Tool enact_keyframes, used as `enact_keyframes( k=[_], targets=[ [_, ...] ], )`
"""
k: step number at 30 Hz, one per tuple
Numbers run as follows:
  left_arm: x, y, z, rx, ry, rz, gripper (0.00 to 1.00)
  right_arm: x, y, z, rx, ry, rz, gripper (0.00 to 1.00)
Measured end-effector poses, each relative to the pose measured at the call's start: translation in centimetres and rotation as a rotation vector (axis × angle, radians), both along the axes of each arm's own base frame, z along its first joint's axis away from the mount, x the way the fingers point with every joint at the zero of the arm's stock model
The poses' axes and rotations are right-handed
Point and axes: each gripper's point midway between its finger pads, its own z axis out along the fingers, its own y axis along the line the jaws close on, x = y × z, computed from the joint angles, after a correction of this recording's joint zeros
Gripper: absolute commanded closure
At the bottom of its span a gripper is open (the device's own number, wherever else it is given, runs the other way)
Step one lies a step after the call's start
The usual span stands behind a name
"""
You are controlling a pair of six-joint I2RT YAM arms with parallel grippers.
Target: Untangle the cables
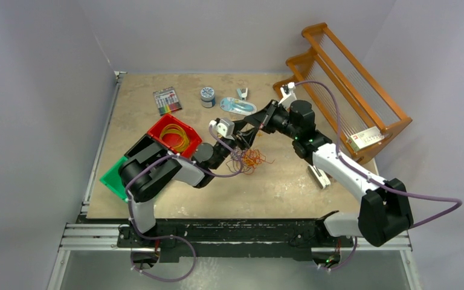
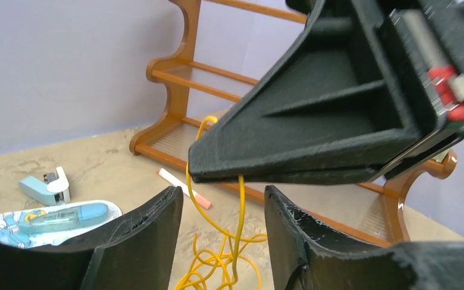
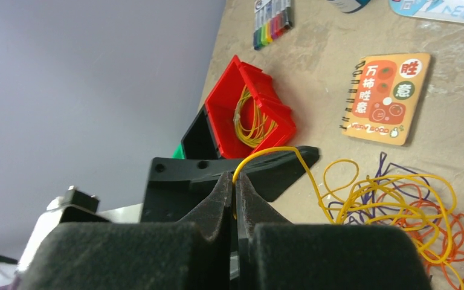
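Now my right gripper pinches a yellow cable trailing toward four o'clock into the tangle; my left gripper waits open alongside.

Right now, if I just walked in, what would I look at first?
Probably the bright tangle of cables, orange, yellow and purple, in the middle of the table. The right gripper is pinching one yellow cable that comes from the tangle, close by the open left gripper. At the left, a red bin holds more yellow loops.
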Motion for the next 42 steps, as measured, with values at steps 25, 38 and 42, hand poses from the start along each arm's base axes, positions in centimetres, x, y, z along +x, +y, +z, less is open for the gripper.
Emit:
enact_keyframes(
  k=[25,38,42],
  targets=[
    [-0.7,-2.6,-10.7,0.156,0.147,-0.129,0.74,-1.9,1.0,11.0,0.135,-0.19,0.105,1.0],
    [-2.1,-1.7,-14.9,0.219,0.231,-0.152,0.75,-2.1,-0.4,21.3,0.144,-0.419,0.076,1.0],
    [-2.4,-1.7,-15.1,0.225,0.235,-0.16,0.75,-1.9,-1.5,23.6,0.123,-0.475,0.039,1.0]
  ],
)
